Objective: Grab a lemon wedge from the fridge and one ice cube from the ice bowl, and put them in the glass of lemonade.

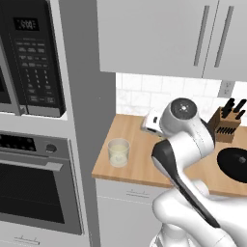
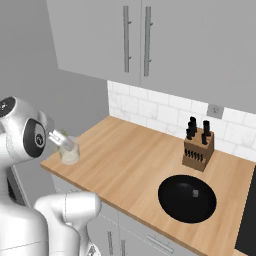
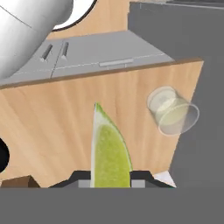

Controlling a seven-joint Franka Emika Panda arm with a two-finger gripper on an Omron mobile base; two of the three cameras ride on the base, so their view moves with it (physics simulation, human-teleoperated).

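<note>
My gripper (image 3: 111, 180) is shut on a yellow-green lemon wedge (image 3: 109, 148), which stands point-up between the two dark fingertips (image 3: 78, 178). The glass of lemonade (image 3: 173, 111), a short clear tumbler with pale yellow liquid, stands near the counter's corner, to the right of the wedge in the hand view. From the left base camera, the white hand (image 1: 150, 123) hovers over the counter just right of the glass (image 1: 118, 152). In the right base view the glass (image 2: 70, 154) sits at the counter's left end, partly behind my arm. The fridge is out of view; the ice cube is in the black bowl.
The wooden counter (image 2: 130, 160) carries a knife block (image 2: 198, 150) at the back and a black round bowl (image 2: 187, 198) near the front edge; it holds the ice cube. A grey column with a microwave (image 1: 34, 55) and a black wall oven (image 1: 36, 188) borders the counter's left end.
</note>
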